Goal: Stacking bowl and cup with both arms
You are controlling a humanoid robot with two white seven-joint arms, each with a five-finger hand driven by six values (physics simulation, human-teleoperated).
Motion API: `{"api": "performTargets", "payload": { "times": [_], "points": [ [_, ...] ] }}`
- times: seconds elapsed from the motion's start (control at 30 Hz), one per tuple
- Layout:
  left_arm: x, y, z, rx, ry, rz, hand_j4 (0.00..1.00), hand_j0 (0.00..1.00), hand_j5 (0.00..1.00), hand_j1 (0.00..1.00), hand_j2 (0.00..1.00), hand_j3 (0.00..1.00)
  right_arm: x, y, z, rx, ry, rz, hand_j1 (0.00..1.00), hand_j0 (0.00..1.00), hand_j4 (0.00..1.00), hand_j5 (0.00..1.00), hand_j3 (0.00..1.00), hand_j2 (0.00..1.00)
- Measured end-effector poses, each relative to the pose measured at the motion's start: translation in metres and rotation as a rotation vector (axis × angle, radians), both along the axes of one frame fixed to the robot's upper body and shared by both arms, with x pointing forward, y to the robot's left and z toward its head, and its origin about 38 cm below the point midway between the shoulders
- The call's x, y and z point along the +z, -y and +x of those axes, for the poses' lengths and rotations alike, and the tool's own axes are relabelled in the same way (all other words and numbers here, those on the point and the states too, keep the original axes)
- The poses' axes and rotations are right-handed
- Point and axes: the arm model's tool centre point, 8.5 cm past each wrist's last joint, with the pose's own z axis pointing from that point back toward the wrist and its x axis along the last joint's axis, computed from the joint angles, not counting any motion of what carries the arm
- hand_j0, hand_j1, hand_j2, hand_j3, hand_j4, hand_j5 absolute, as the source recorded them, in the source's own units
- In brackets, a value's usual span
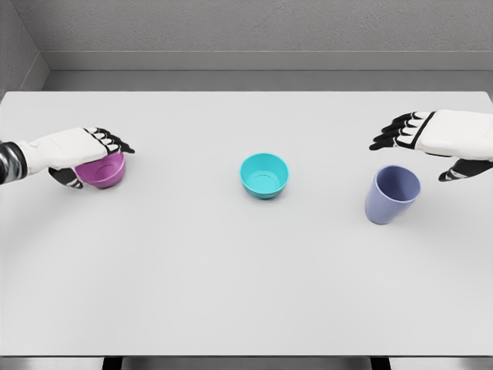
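Small magenta plastic bowl (103,171) upright at table's left, left hand (83,148) draped over rim, fingers extended over it. Teal round bowl (263,175) upright at centre, untouched. Lavender plastic cup (392,194) upright at right; right hand (431,137) just above and behind, fingers spread, holding nothing. White tabletop (246,285). No readable markings.

Setting: a bare simulated test bench, not a lived-in room. A plain white tabletop (246,293) fills the view, backed by a grey textured wall (254,23) with a pale ledge (262,60) along its foot. Surfaces look uniform and rendered.
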Motion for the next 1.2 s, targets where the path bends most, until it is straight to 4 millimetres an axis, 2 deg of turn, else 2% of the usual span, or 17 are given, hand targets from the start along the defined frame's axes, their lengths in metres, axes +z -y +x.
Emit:
{"api": "performTargets", "payload": {
  "times": [0.1, 0.33, 0.67, 0.83, 0.9, 0.97, 1.2],
  "points": [
    [0.000, 0.000, 0.000, 0.001, -0.001, 0.000, 1.00, 1.00, 1.00, 1.00, 1.00, 1.00, 0.013, -0.001, 0.003, 0.001, 0.033, 0.001, 1.00, 1.00, 1.00, 1.00, 1.00, 1.00],
    [-0.002, -0.001, 0.001, 0.005, -0.004, -0.001, 1.00, 1.00, 1.00, 1.00, 1.00, 1.00, 0.016, 0.010, 0.002, -0.025, 0.031, -0.017, 1.00, 1.00, 1.00, 1.00, 1.00, 1.00],
    [-0.005, 0.001, 0.002, 0.007, -0.009, -0.004, 1.00, 1.00, 1.00, 1.00, 1.00, 1.00, -0.001, 0.008, -0.002, -0.016, -0.015, -0.029, 1.00, 1.00, 1.00, 1.00, 1.00, 1.00],
    [-0.006, 0.000, 0.002, 0.010, -0.012, -0.004, 1.00, 1.00, 1.00, 1.00, 1.00, 1.00, -0.002, 0.005, -0.002, -0.006, -0.015, -0.026, 1.00, 1.00, 1.00, 1.00, 1.00, 1.00],
    [-0.006, 0.000, 0.002, 0.011, -0.013, -0.004, 0.97, 0.97, 0.97, 0.97, 0.97, 0.97, -0.004, 0.001, -0.002, 0.003, -0.019, -0.023, 1.00, 1.00, 1.00, 1.00, 1.00, 1.00],
    [-0.006, -0.001, 0.002, 0.011, -0.013, -0.004, 0.88, 0.88, 0.88, 0.88, 0.88, 0.88, -0.009, -0.004, -0.002, 0.015, -0.031, -0.018, 1.00, 1.00, 1.00, 1.00, 1.00, 1.00],
    [-0.007, -0.001, 0.001, 0.011, -0.015, -0.004, 0.80, 0.80, 0.80, 0.80, 0.80, 0.80, -0.017, -0.011, -0.002, 0.033, -0.048, -0.012, 1.00, 1.00, 1.00, 1.00, 1.00, 1.00]
  ]
}}
